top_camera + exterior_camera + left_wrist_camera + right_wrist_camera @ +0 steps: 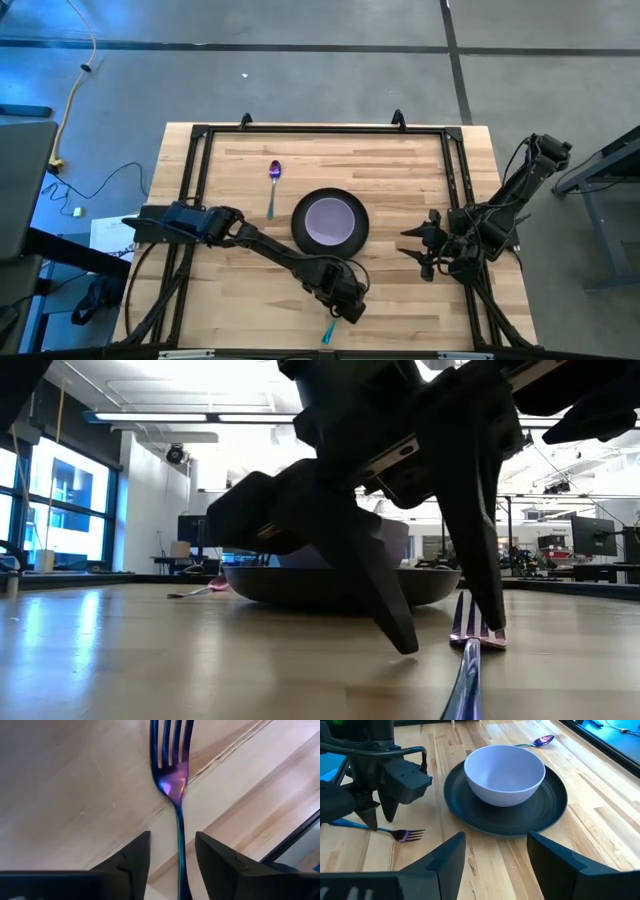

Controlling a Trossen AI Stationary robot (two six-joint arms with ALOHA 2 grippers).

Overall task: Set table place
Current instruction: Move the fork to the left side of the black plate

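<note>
Presently my left gripper (172, 857) stood parted astride the fork (172, 780), gripping nothing; lifting off crooked risked a finger dragging it askew.

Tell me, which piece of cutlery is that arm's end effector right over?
The fork. The left end effector stands over its teal handle with fingers apart, near the table's front edge. The spoon lies alone beyond the plate.

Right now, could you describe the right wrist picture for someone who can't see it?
A lavender bowl sits in a dark plate on a wooden table. Beside the plate, the left gripper stands open over a fork lying flat. A spoon lies beyond the plate; the right gripper, open, frames the foreground.
</note>
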